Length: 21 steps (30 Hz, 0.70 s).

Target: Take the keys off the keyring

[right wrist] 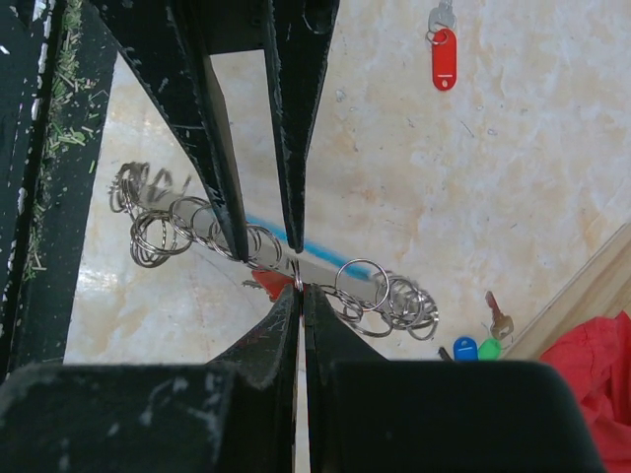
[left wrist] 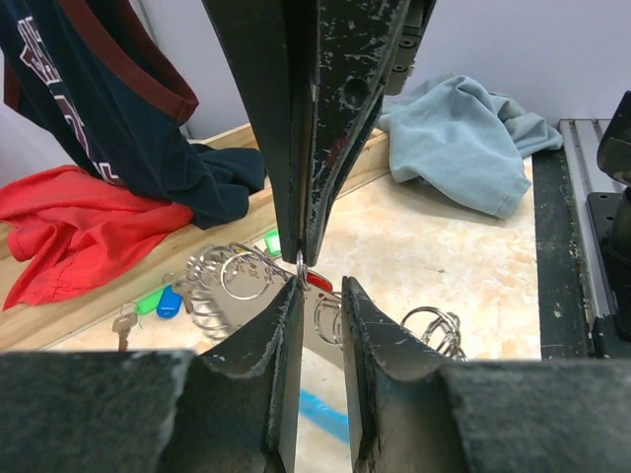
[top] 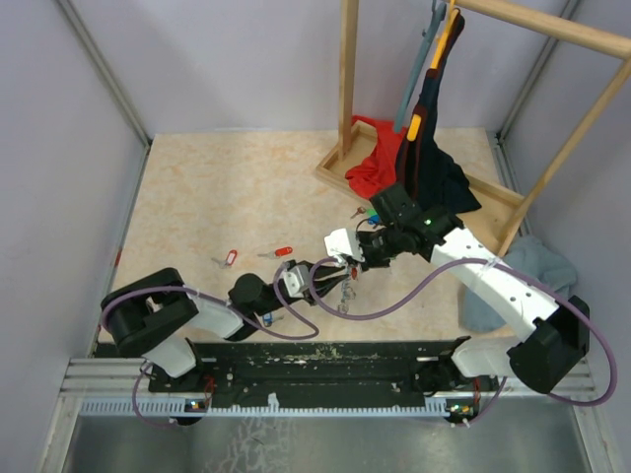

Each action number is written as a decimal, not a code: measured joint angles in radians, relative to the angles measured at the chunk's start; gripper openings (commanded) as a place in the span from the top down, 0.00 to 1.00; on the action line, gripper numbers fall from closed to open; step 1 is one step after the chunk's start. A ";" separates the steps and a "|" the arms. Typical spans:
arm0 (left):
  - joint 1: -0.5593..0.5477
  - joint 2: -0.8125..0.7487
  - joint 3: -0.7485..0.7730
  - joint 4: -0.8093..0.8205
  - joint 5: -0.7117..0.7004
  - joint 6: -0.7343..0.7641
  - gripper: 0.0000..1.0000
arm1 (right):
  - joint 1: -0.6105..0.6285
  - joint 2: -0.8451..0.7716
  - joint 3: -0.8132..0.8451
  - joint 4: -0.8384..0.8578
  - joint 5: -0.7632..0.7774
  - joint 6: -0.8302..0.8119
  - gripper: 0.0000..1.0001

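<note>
The keyring (right wrist: 367, 286), a chain of metal rings along a silvery sleeve with a light-blue stripe, lies between my two grippers; it also shows in the top view (top: 342, 288) and the left wrist view (left wrist: 232, 273). My right gripper (right wrist: 300, 288) is shut on a small ring of a red-tagged key (right wrist: 268, 286) at the keyring. My left gripper (left wrist: 320, 286) is slightly open, its fingertips astride the sleeve right by that ring. Loose keys lie on the table: a red tag (top: 283, 251), another red tag (top: 232, 258), and a blue tag (right wrist: 464, 348) beside a green tag (right wrist: 489, 347).
A wooden rack (top: 347, 89) stands at the back right with a dark shirt (top: 434, 168) hanging and a red cloth (top: 373, 163) on its base. A light-blue cloth (top: 532, 266) lies at the right. A black rail (top: 325, 357) runs along the near edge.
</note>
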 measured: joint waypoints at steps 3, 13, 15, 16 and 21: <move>0.000 0.011 0.015 0.000 -0.012 0.000 0.75 | 0.003 0.000 0.000 0.000 0.000 -0.001 1.00; 0.000 0.018 0.031 -0.001 -0.028 0.006 0.78 | 0.005 0.000 0.000 -0.003 -0.003 -0.007 1.00; 0.000 0.019 0.035 -0.002 -0.027 0.008 0.79 | 0.005 0.000 0.000 -0.003 -0.005 -0.007 1.00; 0.000 0.020 0.038 -0.002 -0.026 0.008 0.79 | 0.005 0.000 0.000 -0.002 -0.005 -0.007 1.00; 0.000 0.020 0.045 -0.003 -0.021 0.013 0.83 | 0.005 0.000 0.000 -0.003 -0.007 -0.007 1.00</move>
